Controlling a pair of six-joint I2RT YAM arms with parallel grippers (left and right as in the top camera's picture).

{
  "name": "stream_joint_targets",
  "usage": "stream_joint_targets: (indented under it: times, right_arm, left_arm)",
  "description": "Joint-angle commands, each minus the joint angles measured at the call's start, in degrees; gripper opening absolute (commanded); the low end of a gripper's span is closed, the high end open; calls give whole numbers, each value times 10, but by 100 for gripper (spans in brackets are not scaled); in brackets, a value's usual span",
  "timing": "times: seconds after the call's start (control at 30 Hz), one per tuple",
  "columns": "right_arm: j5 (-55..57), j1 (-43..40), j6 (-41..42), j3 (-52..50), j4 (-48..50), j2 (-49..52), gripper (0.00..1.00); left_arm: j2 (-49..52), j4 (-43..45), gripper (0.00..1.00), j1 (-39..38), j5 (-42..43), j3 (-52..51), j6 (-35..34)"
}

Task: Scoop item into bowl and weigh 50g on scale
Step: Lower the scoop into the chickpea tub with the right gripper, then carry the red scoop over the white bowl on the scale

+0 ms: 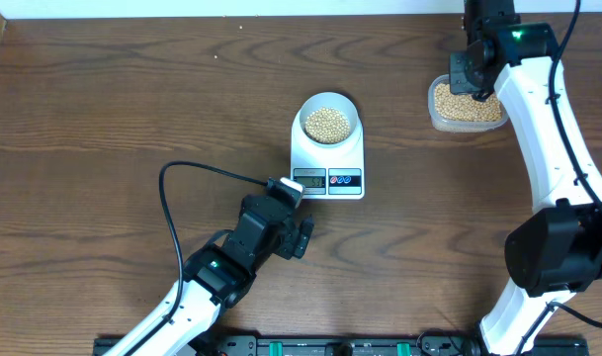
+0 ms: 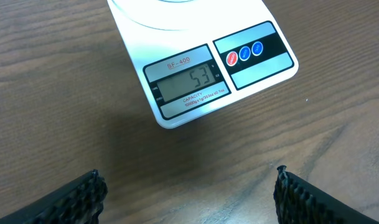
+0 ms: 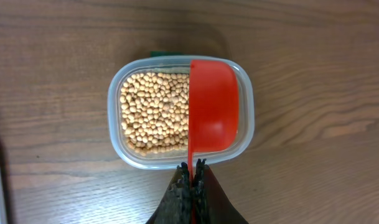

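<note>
The white bowl [image 1: 329,123] holds tan beans [image 1: 328,125] and stands on the white scale [image 1: 329,164]. In the left wrist view the scale [image 2: 201,62] display reads 53. My left gripper [image 2: 189,186] is open and empty just in front of the scale; it also shows in the overhead view [image 1: 299,222]. My right gripper [image 3: 193,168] is shut on the handle of a red scoop [image 3: 213,112], which looks empty and hangs over a clear tub of beans [image 3: 153,111]. The tub [image 1: 467,106] stands at the back right, partly hidden by the right arm.
A black cable [image 1: 192,170] loops over the table left of the scale. The right arm [image 1: 548,148] runs along the right side. A black rail [image 1: 310,346] lies along the front edge.
</note>
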Motion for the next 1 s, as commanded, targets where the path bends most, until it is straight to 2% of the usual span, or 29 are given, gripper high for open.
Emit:
stream_joint_targets:
  times: [0.0, 0.17, 0.37, 0.53, 0.7, 0.83, 0.97]
  right_arm:
    - [26, 2, -33, 9, 1, -13, 1]
    - [-15, -1, -32, 9, -1, -13, 1]
    - [-209, -16, -34, 9, 17, -13, 1]
    - [-349, -3, -76, 9, 67, -13, 1]
    - [-348, 37, -136, 9, 103, -13, 1]
    - [-349, 69, -147, 9, 137, -13, 1]
    - [-361, 94, -215, 9, 139, -9, 1]
  left_arm:
    - [-4, 0, 88, 0, -12, 12, 10]
    - [-4, 0, 88, 0, -12, 12, 10]
    - [-4, 0, 88, 0, -12, 12, 10]
    - [-4, 0, 88, 0, -11, 12, 10]
    - [-4, 0, 88, 0, -12, 12, 10]
    - [-4, 0, 88, 0, -11, 12, 10]
    - [-4, 0, 88, 0, -11, 12, 10]
